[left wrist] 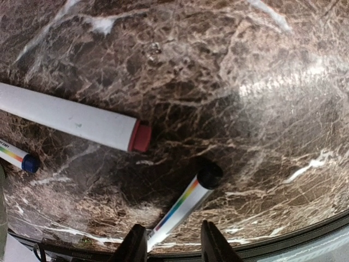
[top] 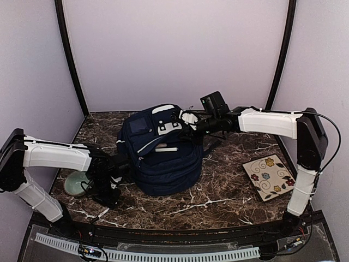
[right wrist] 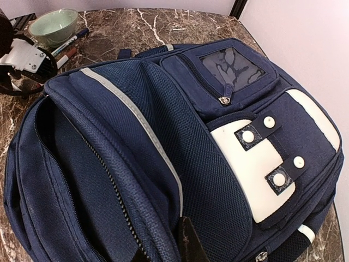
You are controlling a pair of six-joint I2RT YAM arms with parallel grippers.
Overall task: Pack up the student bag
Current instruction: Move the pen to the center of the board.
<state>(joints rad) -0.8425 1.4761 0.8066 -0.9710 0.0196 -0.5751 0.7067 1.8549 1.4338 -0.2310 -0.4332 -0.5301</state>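
The student bag, navy with white patches, lies mid-table, its main compartment unzipped and gaping in the right wrist view. My right gripper is at the bag's far top and is shut on the zipper-edged flap, holding it up. My left gripper is low over the table left of the bag. It is open. A white marker with a rainbow stripe and black cap lies on the marble with its tail between the fingers, untouched.
A thick white marker with a red cap and a blue-capped marker lie beside it. A green bowl stands at the left, also in the right wrist view. A flowered tile lies at the right.
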